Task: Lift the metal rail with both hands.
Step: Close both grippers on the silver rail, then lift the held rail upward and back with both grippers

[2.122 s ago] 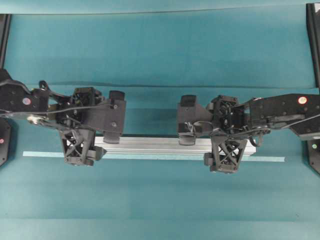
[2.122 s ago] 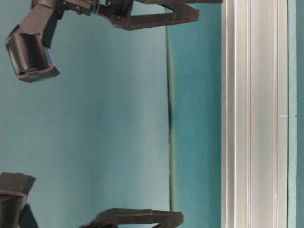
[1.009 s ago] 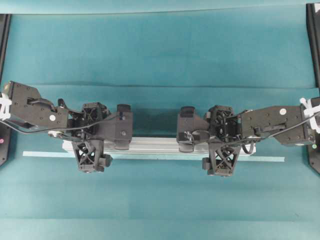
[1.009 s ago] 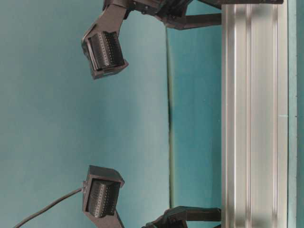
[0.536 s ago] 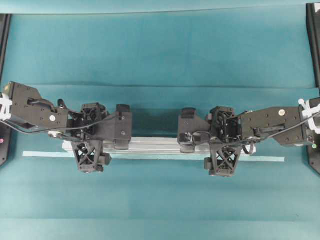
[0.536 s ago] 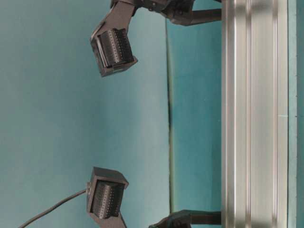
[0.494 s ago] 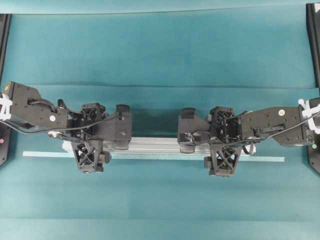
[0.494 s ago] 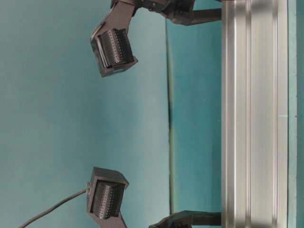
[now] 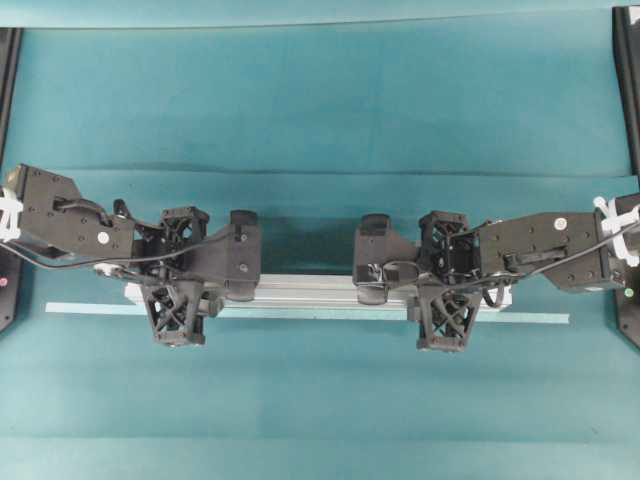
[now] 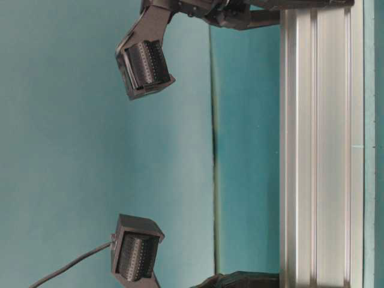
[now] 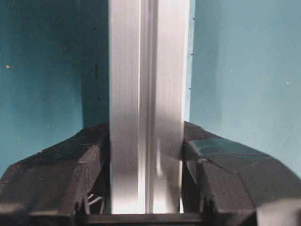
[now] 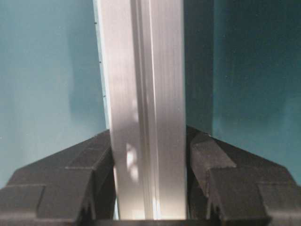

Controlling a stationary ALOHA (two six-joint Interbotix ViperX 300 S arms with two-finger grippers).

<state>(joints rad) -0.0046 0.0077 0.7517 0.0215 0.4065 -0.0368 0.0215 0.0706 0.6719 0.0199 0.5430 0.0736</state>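
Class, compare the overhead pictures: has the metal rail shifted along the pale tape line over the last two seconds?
No. The metal rail lies where it did beside the tape line, its ends at the same spots. Only the hands closed in on it.

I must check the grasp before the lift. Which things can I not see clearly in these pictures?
- Overhead view: parts of the metal rail are covered by the left gripper and the right gripper.
- Wrist views: the fingers flank the rail closely, but firm contact cannot be confirmed; the far end is cut off by the top edge.
- Table-level view: the rail still lies on the table, but its ends are not shown.
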